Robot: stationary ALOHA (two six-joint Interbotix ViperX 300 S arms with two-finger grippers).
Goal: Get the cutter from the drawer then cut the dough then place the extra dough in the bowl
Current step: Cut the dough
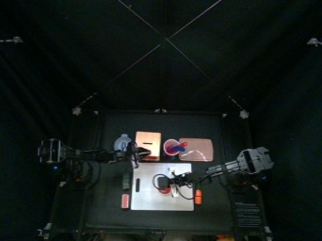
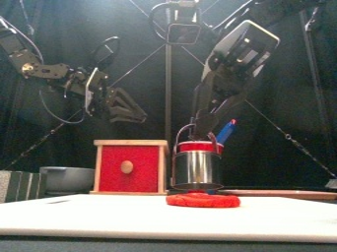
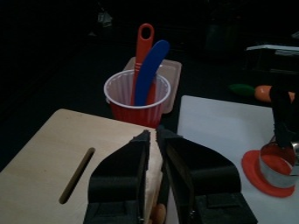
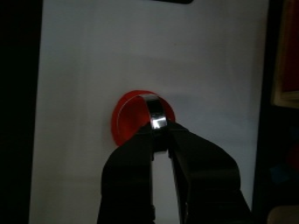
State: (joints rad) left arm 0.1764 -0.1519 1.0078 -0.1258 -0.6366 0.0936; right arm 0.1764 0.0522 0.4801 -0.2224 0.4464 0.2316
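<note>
We judge the drawer step done, for the right gripper (image 4: 160, 129) is clamped on the cutter (image 4: 156, 115) over the dough (image 4: 128, 120) on the white board (image 4: 82, 79), with the cutting and the bowl (image 2: 66, 179) seemingly left to do, and the left gripper (image 3: 155, 137) pinched together above the wooden box (image 3: 65, 153).

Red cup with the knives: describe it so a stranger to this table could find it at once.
Behind the white cutting board stands a wooden box with a red drawer front. The red cup is just right of it in the front view. Nothing else holds a blue knife and a red knife sticking up.
</note>
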